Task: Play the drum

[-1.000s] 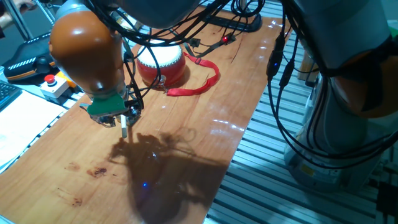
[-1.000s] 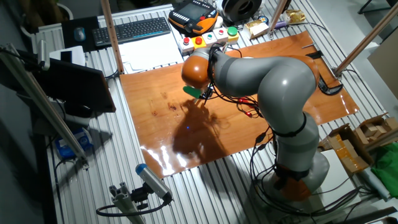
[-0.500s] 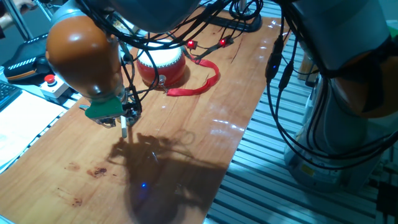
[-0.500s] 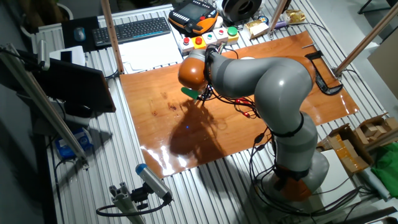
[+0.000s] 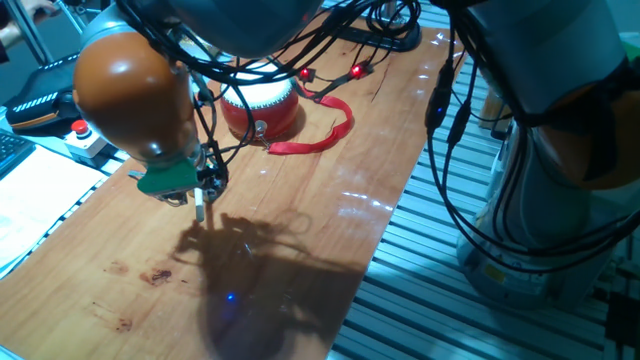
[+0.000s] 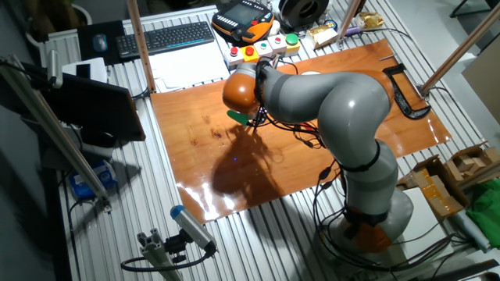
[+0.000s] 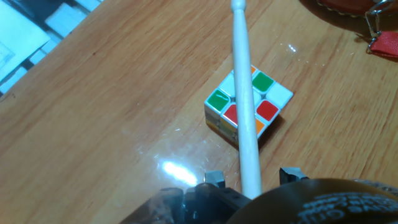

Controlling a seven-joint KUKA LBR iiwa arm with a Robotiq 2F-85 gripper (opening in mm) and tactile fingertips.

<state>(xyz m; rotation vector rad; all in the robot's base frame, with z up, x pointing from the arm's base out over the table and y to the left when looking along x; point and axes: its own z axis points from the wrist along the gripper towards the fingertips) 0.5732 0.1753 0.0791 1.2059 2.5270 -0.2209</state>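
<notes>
Gripper [image 7: 249,180] open around a white drumstick [image 7: 244,93], tip above the multicoloured cube [image 7: 249,106]. Drum [image 5: 258,103] well apart, far right. Best to swing across, then strike the skin squarely, lightly.

A glossy wooden counter [image 6: 195,168] fills the middle of the scene, its varnish catching bright glare and dark shadows and showing a few dark stains near its left part. It lies on a ribbed aluminium bench [image 6: 117,203] of long parallel slats. At the far edge sit a black keyboard [image 6: 168,36], sheets of white paper [image 6: 187,72], a box with red and green buttons [image 6: 262,48] and an orange-and-black pendant [image 6: 242,16]. A dark monitor [image 6: 101,109] stands at the left. Slanted wooden poles [image 6: 141,43] rise around the bench. A black clamp [image 6: 406,94] grips the counter's right edge, and cardboard boxes [image 6: 461,168] lie at the right.
</notes>
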